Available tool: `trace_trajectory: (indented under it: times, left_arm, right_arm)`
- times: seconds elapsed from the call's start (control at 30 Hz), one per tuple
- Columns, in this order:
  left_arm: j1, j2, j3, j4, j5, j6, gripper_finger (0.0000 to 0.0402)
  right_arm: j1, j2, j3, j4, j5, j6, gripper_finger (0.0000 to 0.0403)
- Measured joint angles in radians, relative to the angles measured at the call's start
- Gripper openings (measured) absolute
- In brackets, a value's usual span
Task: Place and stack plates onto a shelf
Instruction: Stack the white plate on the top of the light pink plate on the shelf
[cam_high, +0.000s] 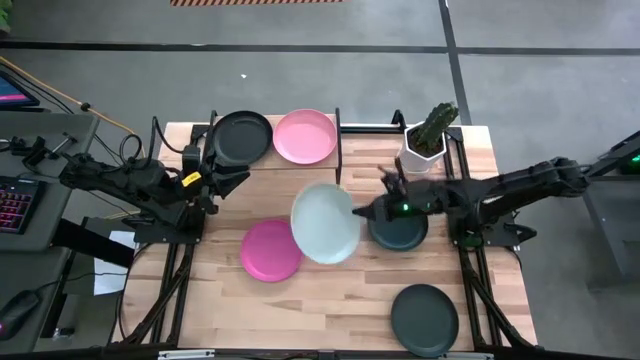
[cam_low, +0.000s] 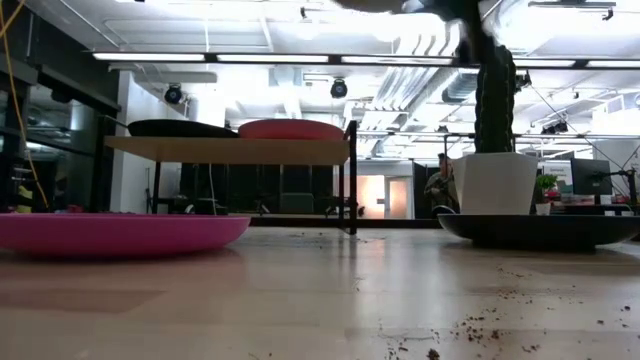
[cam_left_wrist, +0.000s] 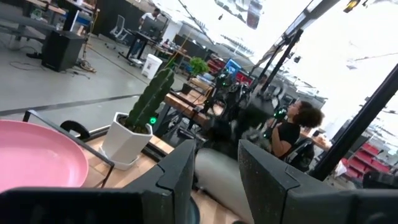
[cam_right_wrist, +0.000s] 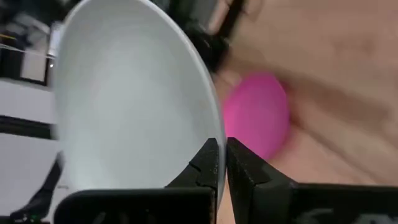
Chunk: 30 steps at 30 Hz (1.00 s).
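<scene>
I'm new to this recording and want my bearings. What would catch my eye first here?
The mint-white plate, held by its rim in the right gripper above the table's middle, beside the magenta plate. Next, the shelf at the back, already carrying a black plate and a pink plate, with the left gripper just in front of it.

- A cactus (cam_high: 437, 126) stood upright in a white hexagonal pot (cam_high: 424, 158) at about 1 o'clock on the wooden tabletop (cam_high: 340, 300).
- Dark crumbs (cam_low: 470, 328), possibly soil, lay scattered on the tabletop.
- A keyboard (cam_high: 14, 203) with pink-lit keys lay off the table at 9 o'clock.
- A person (cam_left_wrist: 292, 127) sat among desks in the room beyond.
</scene>
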Motion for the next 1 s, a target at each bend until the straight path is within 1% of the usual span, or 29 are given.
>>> trace_trajectory:
  times: [0.13, 0.2, 0.37, 0.5, 0.7, 0.87, 1.0]
  left_arm:
    - [0.0, 0.0, 0.0, 0.006, -0.007, 0.0, 0.0115]
    - [0.0, 0.0, 0.0, 0.006, -0.007, 0.0, 0.0115]
    - [0.0, 0.0, 0.0, 0.008, -0.007, 0.0, 0.0115]
    - [0.0, 0.0, 0.0, 0.014, -0.008, 0.001, 0.0115]
    - [0.0, 0.0, 0.0, 0.013, -0.008, 0.0, 0.0115]
    - [0.0, 0.0, 0.0, 0.03, -0.008, 0.001, 0.0115]
    - [0.0, 0.0, 0.0, 0.049, -0.008, 0.001, 0.0115]
  right_arm:
    - [-0.114, 0.063, 0.237, -0.265, 0.042, -0.138, 0.0001]
    - [-0.183, 0.094, 0.35, -0.359, 0.06, -0.209, 0.0001]
    - [-0.358, 0.196, 0.568, -0.469, 0.056, -0.342, 0.0]
    - [-0.456, 0.3, 0.694, -0.512, 0.044, -0.395, 0.0]
    - [-0.53, 0.462, 0.78, -0.525, 0.041, -0.395, 0.0]
    - [-0.563, 0.561, 0.785, -0.528, 0.038, -0.348, 0.0]
    - [-0.58, 0.604, 0.785, -0.517, 0.034, -0.324, 0.0]
